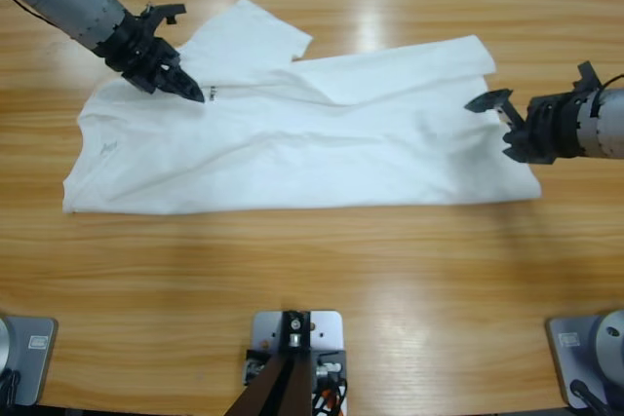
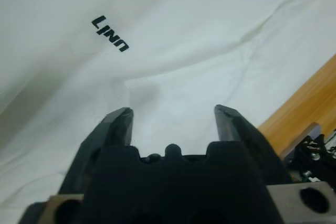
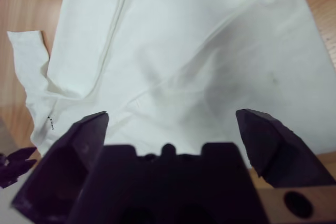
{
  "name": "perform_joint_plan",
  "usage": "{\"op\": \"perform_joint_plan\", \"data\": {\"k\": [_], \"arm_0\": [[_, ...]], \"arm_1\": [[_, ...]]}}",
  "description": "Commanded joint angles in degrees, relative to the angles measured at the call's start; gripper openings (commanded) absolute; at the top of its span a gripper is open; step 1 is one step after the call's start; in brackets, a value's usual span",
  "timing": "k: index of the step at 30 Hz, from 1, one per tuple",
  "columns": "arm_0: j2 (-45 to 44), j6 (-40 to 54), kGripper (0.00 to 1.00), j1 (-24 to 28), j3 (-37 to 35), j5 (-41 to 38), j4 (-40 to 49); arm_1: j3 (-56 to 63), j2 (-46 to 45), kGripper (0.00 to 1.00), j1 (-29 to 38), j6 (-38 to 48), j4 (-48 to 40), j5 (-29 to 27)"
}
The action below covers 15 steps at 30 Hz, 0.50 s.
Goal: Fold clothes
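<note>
The clothes are one white T-shirt (image 1: 322, 143), spread across the middle of the table with an upper part folded over itself and a sleeve (image 1: 255, 31) pointing to the far edge. My left gripper (image 1: 190, 88) comes in from the upper left and rests low over the shirt's upper left part, right beside a small dark mark (image 1: 211, 94). In the left wrist view the left gripper (image 2: 173, 116) is open above the shirt (image 2: 210, 40), with the mark (image 2: 110, 34) just ahead. My right gripper (image 1: 499, 127) hovers wide open at the shirt's right edge; the right wrist view shows the right gripper (image 3: 173, 119) empty before the shirt (image 3: 184, 51).
The wooden table (image 1: 341, 270) shows bare wood in front of the shirt, behind it and at both ends. Bare wood (image 2: 310, 103) also shows at the right of the left wrist view. The left gripper (image 3: 13, 163) appears at the lower left of the right wrist view.
</note>
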Motion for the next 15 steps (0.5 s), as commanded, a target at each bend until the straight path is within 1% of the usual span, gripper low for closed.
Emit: {"op": "perform_joint_plan", "data": {"k": [1,3,4,6,8,9,12,15], "arm_0": [[6.3,2.5,0.960,0.9,-1.2,2.4,2.1],[6.9,2.6,0.942,0.9,-1.2,2.3,2.1],[7.2,2.7,0.910,0.9,-1.2,2.3,2.1],[7.8,2.8,0.884,0.9,-1.2,1.9,2.1],[8.4,3.2,0.822,0.9,-1.2,1.3,2.1],[8.6,3.4,0.811,0.9,-1.1,1.0,2.1],[8.6,3.9,0.734,0.9,-1.0,0.5,2.1],[9.2,4.0,0.724,0.9,-0.7,0.4,2.1]], "arm_1": [[0.4,3.4,1.000,-0.8,-0.7,-0.9,1.1],[0.3,3.5,1.000,-1.2,-0.7,-0.9,1.3],[0.2,3.5,1.000,-1.3,-0.8,-0.9,1.4],[0.1,3.7,1.000,-1.6,-0.9,-0.9,1.5],[0.2,3.9,1.000,-1.7,-1.0,-0.9,1.5],[0.2,4.0,1.000,-1.7,-1.0,-0.9,1.5],[0.3,4.4,1.000,-1.7,-1.0,-1.0,1.5],[0.3,4.6,1.000,-1.7,-1.0,-1.1,1.5]]}}
